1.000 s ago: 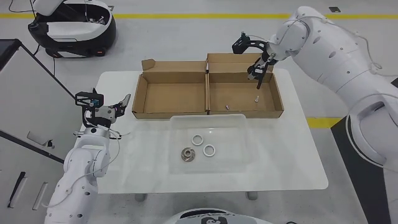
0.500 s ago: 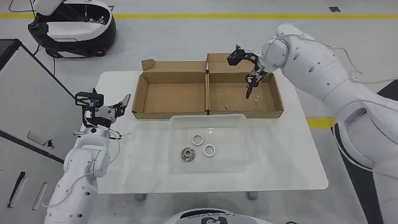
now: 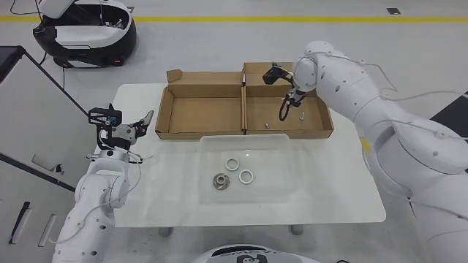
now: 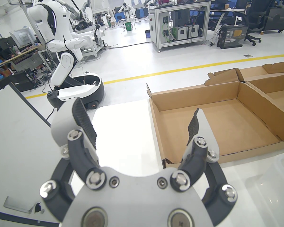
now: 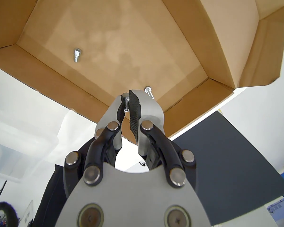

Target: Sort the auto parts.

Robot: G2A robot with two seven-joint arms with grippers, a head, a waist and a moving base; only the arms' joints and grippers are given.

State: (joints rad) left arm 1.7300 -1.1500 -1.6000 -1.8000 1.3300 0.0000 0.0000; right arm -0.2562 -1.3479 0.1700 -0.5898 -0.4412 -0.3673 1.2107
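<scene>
Right gripper [image 5: 129,105] is almost closed on a small bolt [image 5: 126,102], long axis in line with the fingers. You're hanging over the right box [image 5: 132,24], its floor straight below the tips. A second bolt [image 5: 148,91] lies just beside them, a third bolt [image 5: 77,54] farther in. Release looks like your next call. Left gripper [image 4: 137,109] is wide open, empty, well apart at the table's [image 3: 344,190] left edge.
</scene>
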